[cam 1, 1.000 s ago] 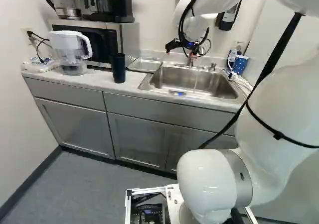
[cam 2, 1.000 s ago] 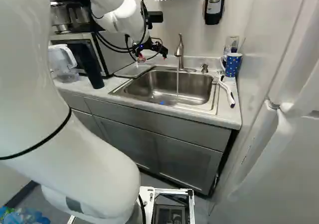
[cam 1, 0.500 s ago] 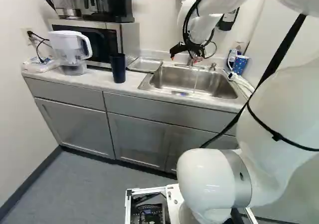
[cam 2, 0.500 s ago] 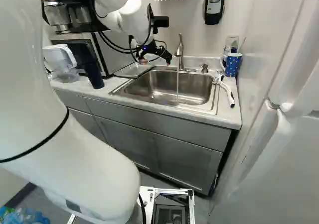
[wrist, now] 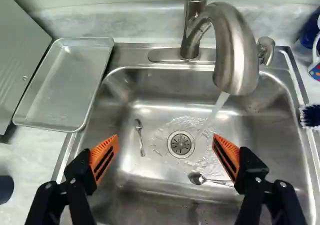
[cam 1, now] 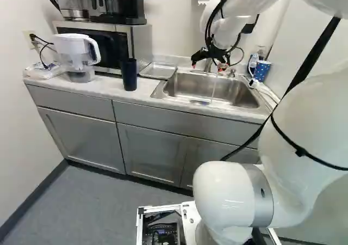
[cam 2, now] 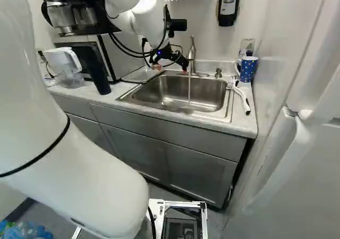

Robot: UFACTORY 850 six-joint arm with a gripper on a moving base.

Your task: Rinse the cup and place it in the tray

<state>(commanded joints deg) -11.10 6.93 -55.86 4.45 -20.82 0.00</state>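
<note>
Two fingers (cam 1: 200, 55) were spread wide over the sink (cam 2: 175, 85), near the running faucet (wrist: 237, 50). Outside them, well to their left, the dark cup (cam 1: 129, 74) stood upright on the desk (cam 1: 113, 88), at the upper left of the left base view, near the tray (cam 1: 158, 69).

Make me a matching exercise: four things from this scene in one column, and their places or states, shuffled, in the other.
Things
1. Tray
2. Dark cup
3. Faucet
4. Robot's hand

Places and states
A. Open, above the sink
B. Standing on the counter in front of the microwave
C. Silver-grey, lying flat
D. Pouring water

Right pairs: 1-C, 2-B, 3-D, 4-A
</note>
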